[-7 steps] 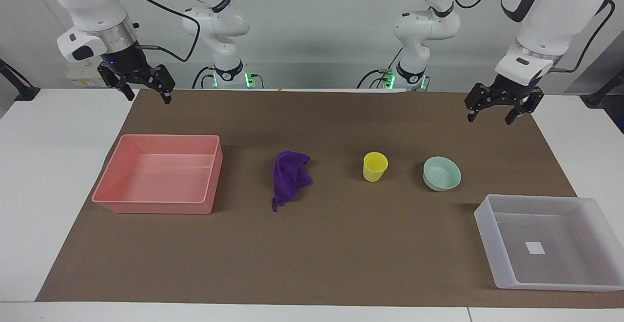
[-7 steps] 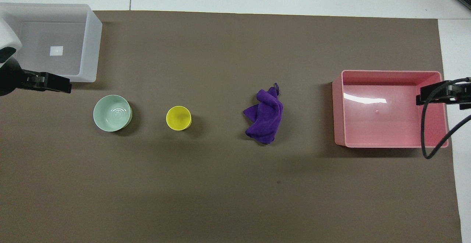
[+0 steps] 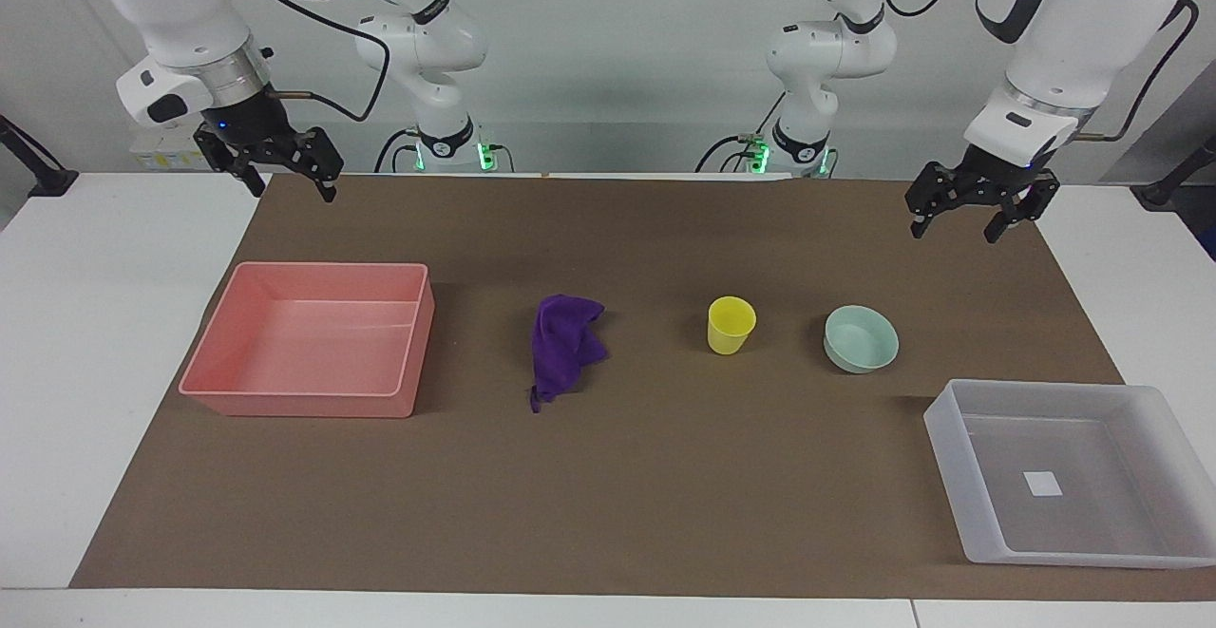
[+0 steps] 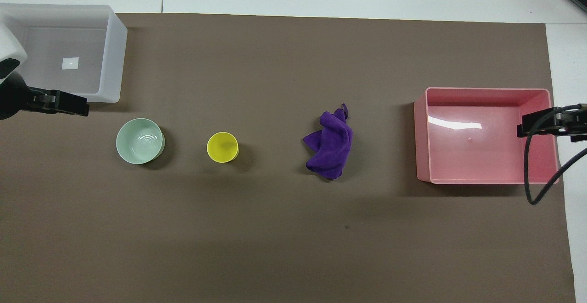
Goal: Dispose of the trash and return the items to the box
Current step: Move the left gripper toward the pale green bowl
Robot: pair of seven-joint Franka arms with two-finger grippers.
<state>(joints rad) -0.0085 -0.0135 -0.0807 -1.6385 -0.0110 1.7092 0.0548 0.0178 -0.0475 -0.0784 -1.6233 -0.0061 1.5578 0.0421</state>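
- Purple cloth (image 3: 566, 348) lies crumpled on the brown mat (image 3: 608, 533), between the pink bin (image 3: 220, 362) and the yellow cup (image 3: 731, 325), with its thin tail trailing away from the robots.
- Its long axis runs roughly from the robots' side toward the table's outer edge, so fingers closing across its width look the better fit.
- It sits toward the right arm's end of the table, beside the bin; the right gripper (image 3: 281, 164) looks the nearer of the two.
- That right gripper hangs with its fingers spread and nothing in them, in the air over the bin.
- In the overhead view the right gripper (image 4: 548, 123) covers part of the bin, but the facing view shows it well above and touching nothing.
- Toward the left arm's end stand the cup and, beside it, the mint-green bowl (image 3: 861, 339); the clear tray (image 3: 959, 476) lies farther from the robots than the bowl.
- Over that end of the mat hangs the left gripper (image 3: 978, 207), fingers apart and empty; it looks nearer to the bowl than to the cup.
- Count: one cloth, one cup, one bowl, one bin, one tray, two grippers.
- Nothing is in the bin or the tray yet, so every step of the task appears to lie ahead.
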